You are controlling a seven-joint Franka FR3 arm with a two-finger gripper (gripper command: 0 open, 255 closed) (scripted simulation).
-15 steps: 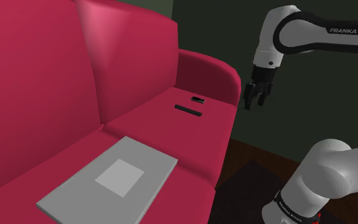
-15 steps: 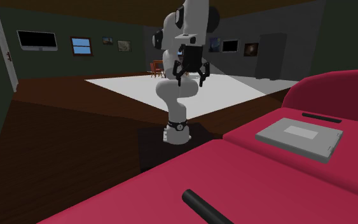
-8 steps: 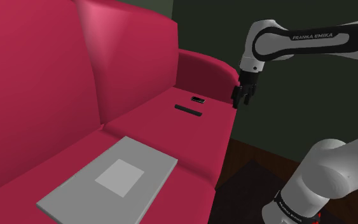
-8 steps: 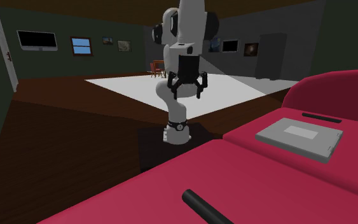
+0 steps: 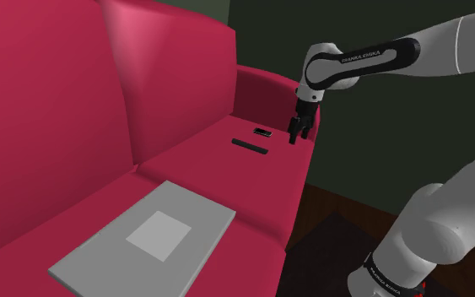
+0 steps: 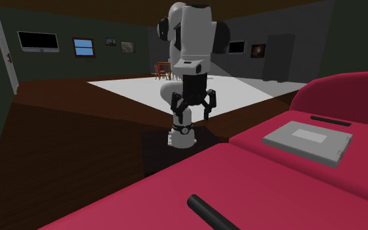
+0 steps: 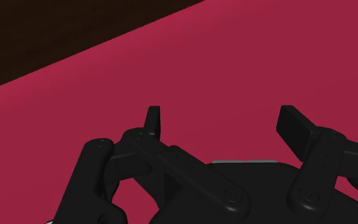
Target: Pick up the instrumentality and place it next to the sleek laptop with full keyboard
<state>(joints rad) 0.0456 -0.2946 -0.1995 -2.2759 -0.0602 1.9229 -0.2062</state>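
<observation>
Though edge-on in shoulder view, claw splayed head-on.

Red sofa, white rug

Small flat blk device, well apart from closed grey laptop.

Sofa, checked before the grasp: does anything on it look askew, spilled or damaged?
Nothing stands out. The closed grey laptop, the black bar and the small black device lie flat on the red sofa; the open gripper touches none of them.
</observation>
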